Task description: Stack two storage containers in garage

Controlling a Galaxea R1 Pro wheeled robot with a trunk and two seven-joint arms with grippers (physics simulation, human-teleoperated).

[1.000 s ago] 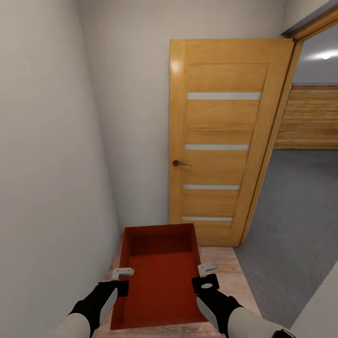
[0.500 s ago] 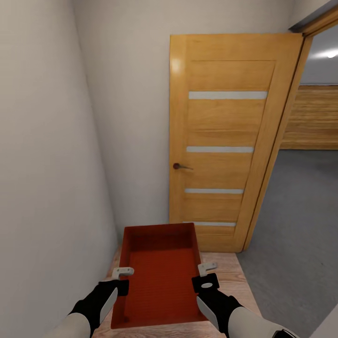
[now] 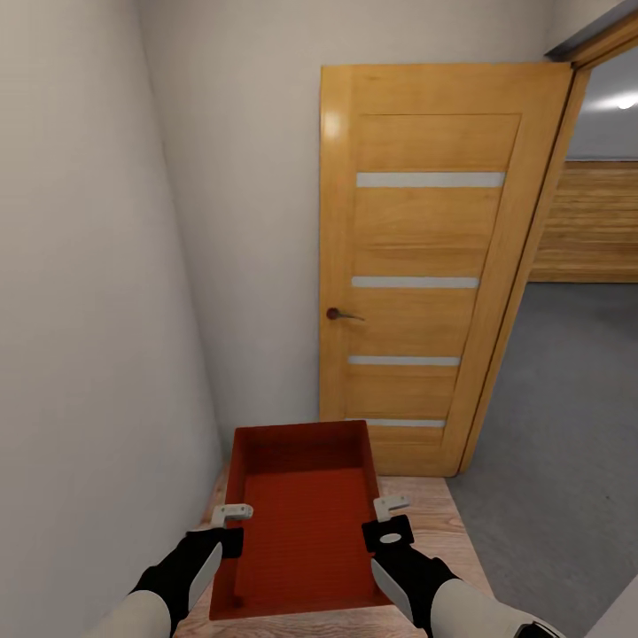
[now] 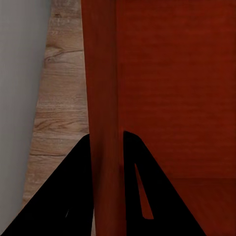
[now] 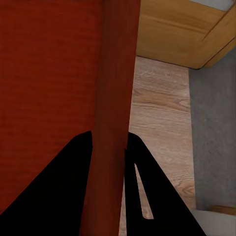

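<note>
Nothing moved; hands (image 3: pixel 232 512) (image 3: pixel 391 508) grip container (image 3: pixel 303 523).

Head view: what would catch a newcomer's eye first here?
The orange-red storage container, low in the middle, held by its two long walls between the left gripper and the right gripper, each with its jaws shut on a wall. Behind it stands an open wooden door with pale glass strips; to its right, grey concrete floor leads onward.
</note>
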